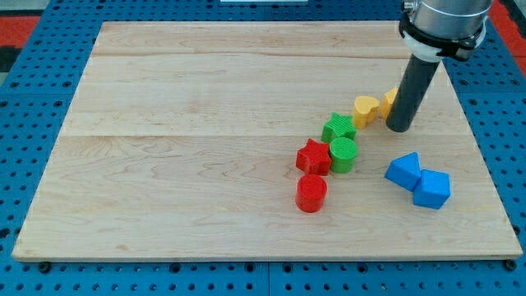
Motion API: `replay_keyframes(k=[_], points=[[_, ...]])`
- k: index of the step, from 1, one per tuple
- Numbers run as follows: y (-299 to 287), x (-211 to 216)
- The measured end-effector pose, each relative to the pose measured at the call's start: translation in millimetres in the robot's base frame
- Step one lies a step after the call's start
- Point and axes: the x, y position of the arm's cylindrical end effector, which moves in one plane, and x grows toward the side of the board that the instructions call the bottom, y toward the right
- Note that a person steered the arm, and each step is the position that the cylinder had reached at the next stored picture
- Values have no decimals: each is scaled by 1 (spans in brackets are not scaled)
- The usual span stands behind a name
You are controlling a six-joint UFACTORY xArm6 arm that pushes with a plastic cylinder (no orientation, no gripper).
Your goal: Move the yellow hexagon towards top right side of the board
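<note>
Right-centre of the board (205,82): yellow heart-like block (366,108), then the yellow hexagon (390,100), mostly hidden behind and touching the rod's tip (399,129) on its left; no fingers on this rig, so push must go up-right.

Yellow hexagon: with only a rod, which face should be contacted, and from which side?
No grip is possible, so push. The yellow hexagon is mostly hidden behind my tip, at its left edge. Press its lower-left face, coming from the view's bottom left, between it and the yellow heart-like block, probably driving it toward the top right.
</note>
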Motion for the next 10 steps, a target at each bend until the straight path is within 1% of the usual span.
replay_keyframes(k=[1, 2, 4, 5, 6, 7, 8, 9, 10], points=[[14, -6], [4, -44], [2, -103], [9, -116], [13, -104], [36, -103], [36, -114], [-1, -145], [0, -124]])
